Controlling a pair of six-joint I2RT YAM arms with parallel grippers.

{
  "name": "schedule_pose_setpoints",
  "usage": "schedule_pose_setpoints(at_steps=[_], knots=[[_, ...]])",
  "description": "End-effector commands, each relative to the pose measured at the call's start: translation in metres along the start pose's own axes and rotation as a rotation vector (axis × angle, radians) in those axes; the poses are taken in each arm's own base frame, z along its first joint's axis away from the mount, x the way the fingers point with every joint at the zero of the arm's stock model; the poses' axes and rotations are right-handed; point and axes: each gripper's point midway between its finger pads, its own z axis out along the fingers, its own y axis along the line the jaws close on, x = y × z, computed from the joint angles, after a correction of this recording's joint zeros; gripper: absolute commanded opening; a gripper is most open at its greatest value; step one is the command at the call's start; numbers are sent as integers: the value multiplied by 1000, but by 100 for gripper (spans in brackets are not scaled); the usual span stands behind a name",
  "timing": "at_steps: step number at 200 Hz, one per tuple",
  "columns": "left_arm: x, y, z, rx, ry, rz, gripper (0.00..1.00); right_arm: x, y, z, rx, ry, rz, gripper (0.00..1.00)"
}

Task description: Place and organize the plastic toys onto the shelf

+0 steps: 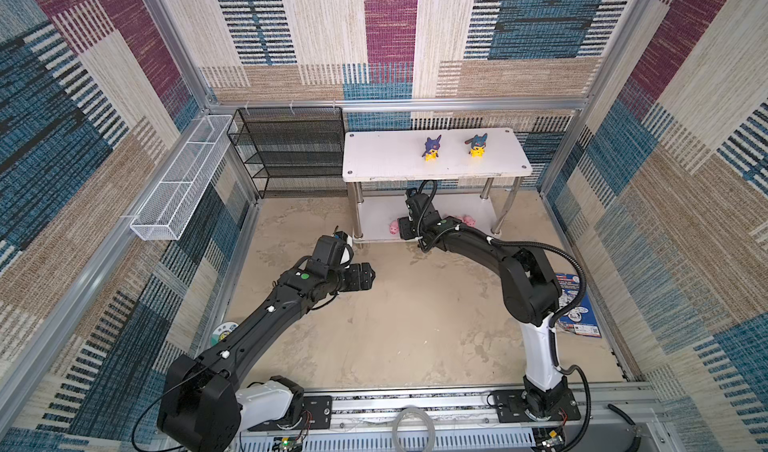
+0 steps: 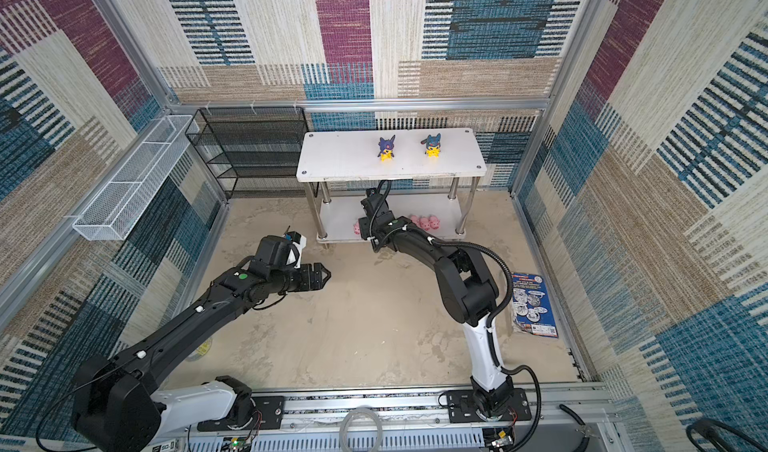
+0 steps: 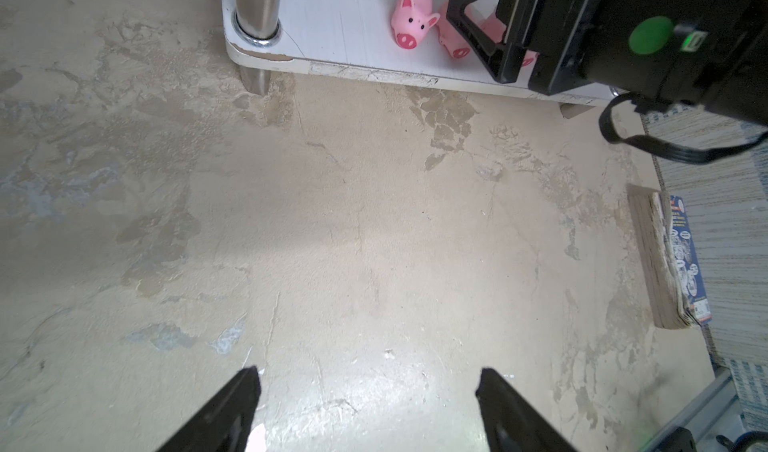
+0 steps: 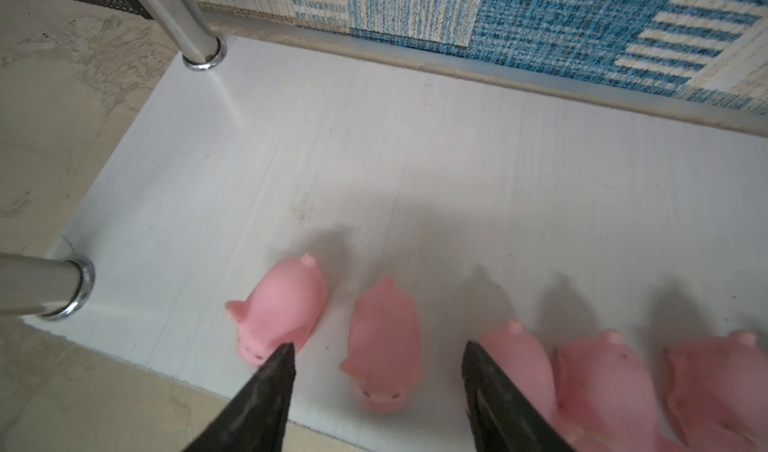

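The white two-tier shelf [image 1: 386,155] [image 2: 340,155] stands at the back. On its top tier stand two yellow figurines with dark hoods [image 1: 431,149] [image 1: 476,146]. Several pink pigs line the front of the lower tier [image 4: 519,358] [image 4: 602,387]. My right gripper [image 4: 378,346] reaches in over that front edge. It is open, and one pig [image 4: 384,342] lies between its fingers without touching either. Another pig [image 4: 282,308] lies just outside one finger. My left gripper [image 3: 369,372] [image 1: 365,277] hangs open over the bare floor, in front of the shelf's left end, with nothing in it.
A black wire-mesh rack [image 1: 291,151] stands left of the shelf. A long white wire basket [image 1: 178,180] hangs on the left wall. A printed booklet [image 1: 577,304] lies by the right wall. A green-lidded jar [image 1: 222,333] peeks out beside my left arm.
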Motion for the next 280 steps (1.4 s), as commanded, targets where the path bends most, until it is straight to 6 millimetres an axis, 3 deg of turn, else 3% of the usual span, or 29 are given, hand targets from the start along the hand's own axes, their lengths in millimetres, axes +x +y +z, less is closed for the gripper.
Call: schedule_pose_setpoints(at_steps=[1,48,82,92,94,98,159,201,232,280], knots=[[-3,1,-2,-7,-18,13,87,-9,7,-14,-51,-31,33,69],[-1,11,-3,-51,-32,41,88,16,12,-49,-136,-28,50,84],[-6,22,-15,-120,-88,97,89,35,12,-90,-212,-45,32,87],[-10,25,-20,-142,-112,113,89,40,10,-105,-230,-60,24,93],[-11,26,-21,-145,-119,116,89,40,10,-108,-232,-64,23,98],[-13,27,-23,-156,-132,122,89,43,8,-113,-233,-66,20,100],[-33,31,-45,-185,-304,161,89,75,-37,-174,-122,-138,45,100],[-40,41,-55,-248,-388,221,89,102,-62,-190,-58,-204,84,100],[-40,54,-58,-306,-447,230,92,104,-85,-210,10,-315,159,100],[-40,72,-33,-379,-448,308,95,106,-122,-207,196,-316,137,100]])
